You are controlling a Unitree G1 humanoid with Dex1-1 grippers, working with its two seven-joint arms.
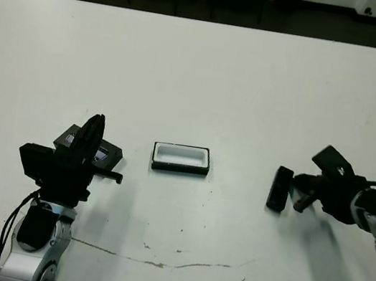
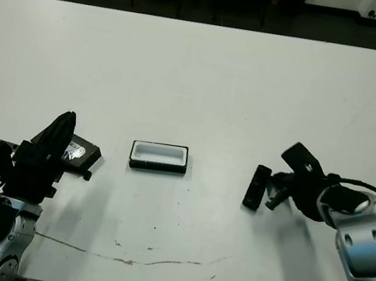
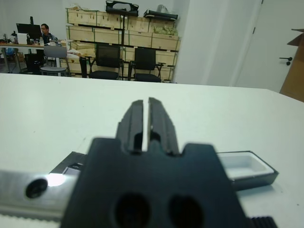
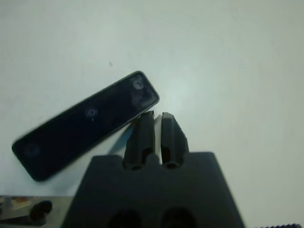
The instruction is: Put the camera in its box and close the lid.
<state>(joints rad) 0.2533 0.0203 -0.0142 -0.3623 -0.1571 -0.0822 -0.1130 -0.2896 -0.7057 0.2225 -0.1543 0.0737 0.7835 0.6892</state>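
Nothing of the task done yet, judging by the layout: camera (image 1: 280,189) out on the bare white table (image 1: 200,70), right of centre in the head view; box (image 1: 181,158) at centre frame, white hollow empty and uncovered; lid (image 2: 78,150) lower left, flat on the table, half hidden behind the left gripper (image 1: 91,139). All three pieces well apart from each other. Left to do, by that reading: pick up camera, seat in hollow, fetch lid, fit over box

Right gripper (image 4: 154,131) just beside the camera, on its right side in the head view, low to the table. In the right wrist view: fingers pressed together with only a hairline slit between them, clenched on nothing, tips right at one rounded end of the camera near its long edge; touching or barely apart, cannot tell. Camera lying slantwise there, from lower left of frame up to centre, flat side up, not between the fingers. Would need to part the fingers and straddle the narrow width before any lift

Left gripper likewise clenched and empty, hanging over the lid's near end; in the left wrist view, dark lid at lower left of frame, behind the gripper's own grey metal part, box at right edge with white lining showing
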